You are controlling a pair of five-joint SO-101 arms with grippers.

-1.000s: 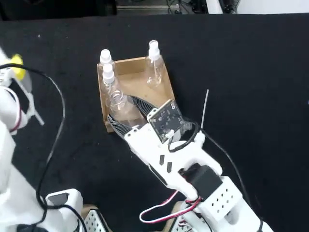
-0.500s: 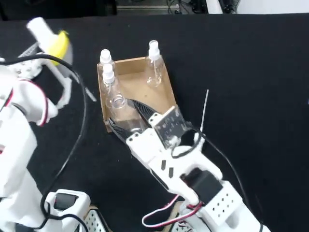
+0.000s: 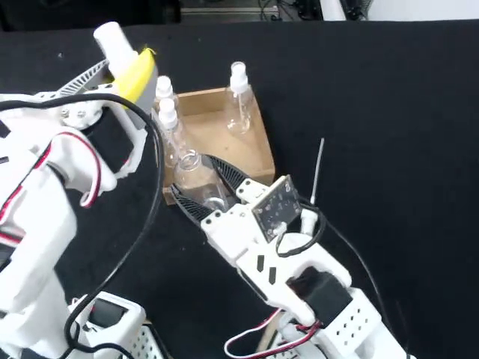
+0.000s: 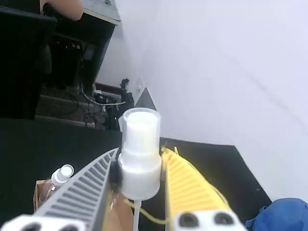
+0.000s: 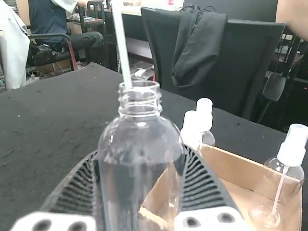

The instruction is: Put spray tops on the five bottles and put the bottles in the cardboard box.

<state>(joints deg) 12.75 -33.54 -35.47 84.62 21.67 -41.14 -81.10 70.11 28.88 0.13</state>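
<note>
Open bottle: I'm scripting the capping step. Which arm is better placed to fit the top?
Left. The left claw is shut on the spray top, raised near the cardboard box. The right claw is occupied, gripping the open bottle upright.

Both clamped: left hand (image 4: 139,161) raised, right hand (image 5: 139,161) low.

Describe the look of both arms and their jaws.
Both arms have white shells. The left arm has one yellow and one grey ribbed jaw, plus a black cable. The right arm has black ribbed jaws, a dark circuit board, a black motor and red-and-white wires.
</note>
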